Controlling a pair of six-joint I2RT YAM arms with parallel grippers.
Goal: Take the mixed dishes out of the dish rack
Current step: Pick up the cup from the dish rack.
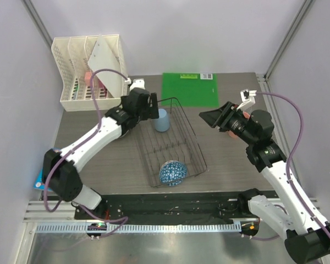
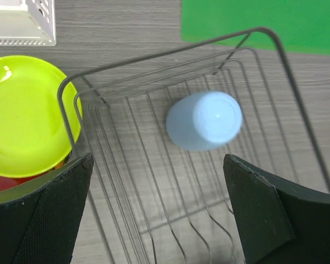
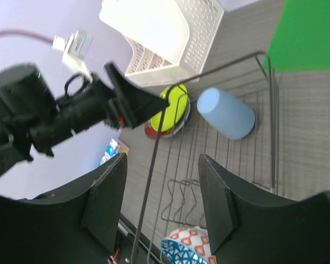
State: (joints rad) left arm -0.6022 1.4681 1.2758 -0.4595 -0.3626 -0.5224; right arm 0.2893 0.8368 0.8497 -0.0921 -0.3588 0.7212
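1. The pale blue cup stands bottom-up at the far end of the dish rack. The patterned bowl sits at its near end.
2. The left hand hangs over the cup, spread wide and empty.
3. The right hand, off the rack's right side, is also open and empty.
4. The cup looks light, stiff and smooth, so probably slippery. I'd pinch across its round wall, low down.
5. The yellow-green plate lies just outside the rack's left wall.
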